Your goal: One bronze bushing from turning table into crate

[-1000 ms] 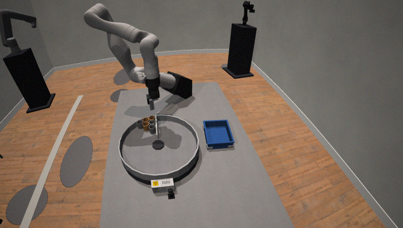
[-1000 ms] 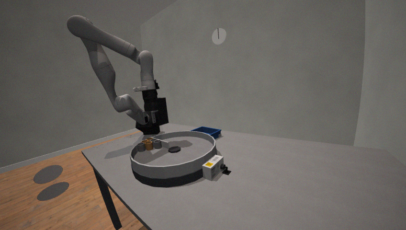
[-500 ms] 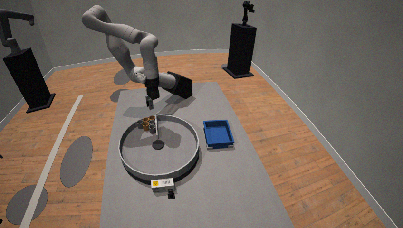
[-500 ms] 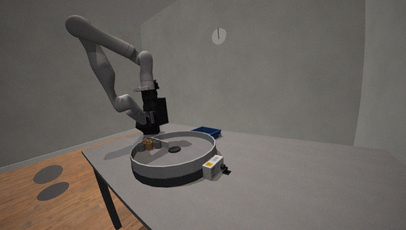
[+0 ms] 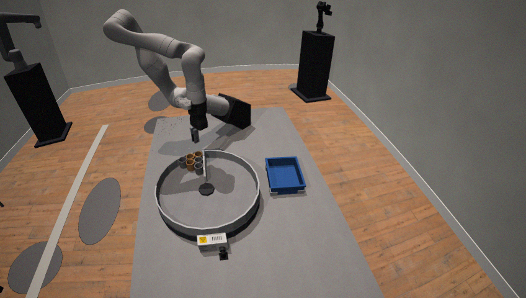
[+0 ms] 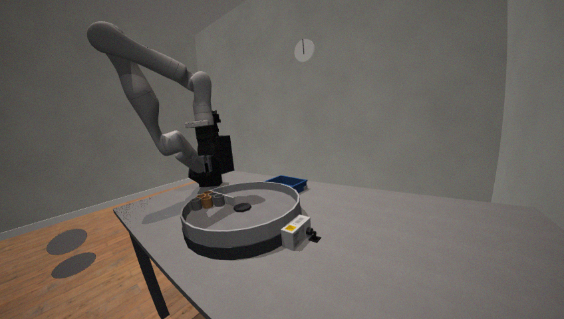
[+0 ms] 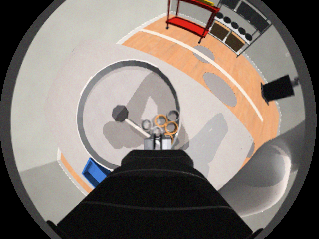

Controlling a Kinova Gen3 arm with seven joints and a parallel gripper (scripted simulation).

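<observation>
Three short, open bronze-coloured bushings (image 5: 190, 167) (image 6: 207, 203) (image 7: 156, 122) stand upright, clustered with dull grey cylindrical bushings (image 5: 198, 170) (image 6: 219, 201) (image 7: 146, 128) at the far left inside the round, grey-walled turning table (image 5: 255, 192) (image 6: 237, 236) (image 7: 79, 117); a thin pale divider bar (image 5: 205, 162) (image 6: 223, 194) (image 7: 136, 126) runs just beside the cluster, on its right. To the right of the turning table, apart from it, sits an open rectangular blue crate (image 5: 286, 190) (image 6: 286, 183) (image 7: 94, 174); the top view shows no bushing inside.

The exterior view alone shows a round pale wall clock (image 6: 304, 50); the wrist view alone shows a red metal cart (image 7: 186, 26).

The light grey jointed arm (image 5: 193, 77) (image 6: 202, 92) bends high on the left, its last section pointing down; the black gripper with grey fingers (image 5: 195, 141) (image 6: 207, 169) hangs in the air above the far side, fingers slightly apart, holding nothing.

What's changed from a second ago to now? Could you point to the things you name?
The arm's upper bend (image 5: 123, 22) (image 6: 103, 36) swung a little left in the top view. The gripper's (image 5: 194, 135) (image 6: 206, 163) (image 7: 158, 142) fingers look nearer together; nothing gripped or released. Bushings (image 5: 190, 164) (image 6: 207, 203) (image 7: 156, 118), turning table (image 5: 237, 224) (image 6: 237, 238) (image 7: 80, 117) and crate (image 5: 285, 174) (image 6: 286, 181) (image 7: 93, 173): unchanged.
</observation>
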